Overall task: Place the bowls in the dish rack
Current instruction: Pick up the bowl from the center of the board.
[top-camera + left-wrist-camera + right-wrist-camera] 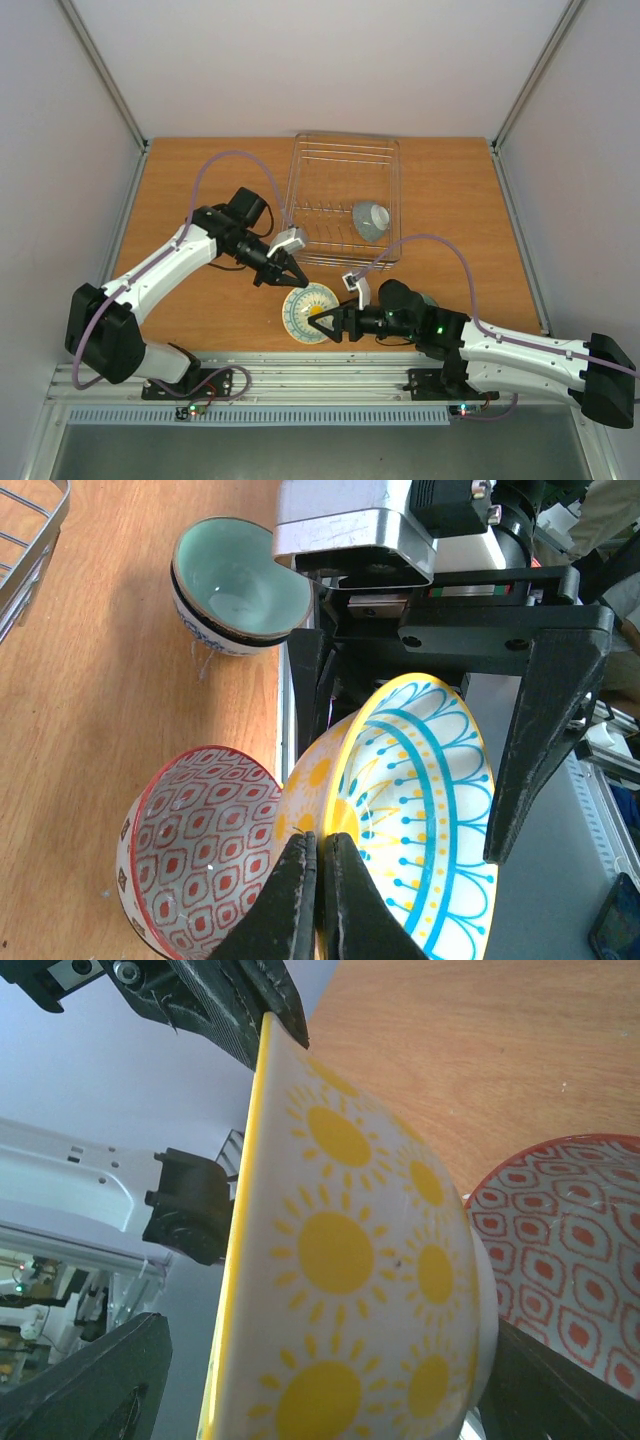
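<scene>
A yellow-rimmed bowl [310, 312] with a blue pattern inside and yellow suns outside is held tilted in the air above the table's front. My left gripper [320, 840] is shut on its rim [345, 830], one finger inside and one outside. My right gripper [330, 1360] is open and straddles the same bowl [340, 1250] from rim to foot, and a gap shows at the rim-side finger [100, 1380]. The wire dish rack [343, 150] stands at the back with a pale grey-green bowl [372, 220] on its side in it.
A red-patterned bowl [195, 860] sits upright on the wood right beside the held bowl. A celadon bowl [240, 585] is stacked in a blue-patterned one further off. One corner of the rack [45, 530] shows in the left wrist view.
</scene>
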### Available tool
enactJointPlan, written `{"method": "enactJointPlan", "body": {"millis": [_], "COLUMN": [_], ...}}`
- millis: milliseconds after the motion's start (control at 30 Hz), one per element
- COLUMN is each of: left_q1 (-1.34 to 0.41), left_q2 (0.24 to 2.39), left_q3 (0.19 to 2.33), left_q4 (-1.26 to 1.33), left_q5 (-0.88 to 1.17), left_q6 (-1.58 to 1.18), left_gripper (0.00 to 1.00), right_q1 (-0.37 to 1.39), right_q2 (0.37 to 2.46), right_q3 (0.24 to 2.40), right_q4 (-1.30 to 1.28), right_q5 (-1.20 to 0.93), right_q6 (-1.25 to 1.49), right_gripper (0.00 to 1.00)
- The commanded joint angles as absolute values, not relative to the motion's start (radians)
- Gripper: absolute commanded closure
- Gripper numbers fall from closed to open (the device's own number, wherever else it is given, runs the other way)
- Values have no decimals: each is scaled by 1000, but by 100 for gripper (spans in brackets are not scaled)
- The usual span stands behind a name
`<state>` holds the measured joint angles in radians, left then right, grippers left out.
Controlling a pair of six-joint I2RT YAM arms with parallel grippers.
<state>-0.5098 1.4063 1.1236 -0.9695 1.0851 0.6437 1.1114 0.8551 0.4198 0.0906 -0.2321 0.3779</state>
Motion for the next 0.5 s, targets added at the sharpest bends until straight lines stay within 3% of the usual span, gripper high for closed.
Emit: {"method": "enactJointPlan", "body": {"millis": [0, 267, 467], "left_q1": [-504, -502, -502], "left_q2": [1376, 1373, 1371], "left_q3": [1118, 1118, 1118], "left_q4": [-943, -948, -948], "left_q5": [1147, 1151, 1150], "left_q6": [647, 653, 654], "left_gripper": [100, 100, 100], "right_q1": [1121, 1121, 1121], "right_q2": [847, 848, 848], "right_q3": [407, 389, 383], "right_q4": [132, 154, 164], "right_q5": [-227, -206, -204], "right_q6": [387, 389, 398], "right_gripper": [18, 21, 39]}}
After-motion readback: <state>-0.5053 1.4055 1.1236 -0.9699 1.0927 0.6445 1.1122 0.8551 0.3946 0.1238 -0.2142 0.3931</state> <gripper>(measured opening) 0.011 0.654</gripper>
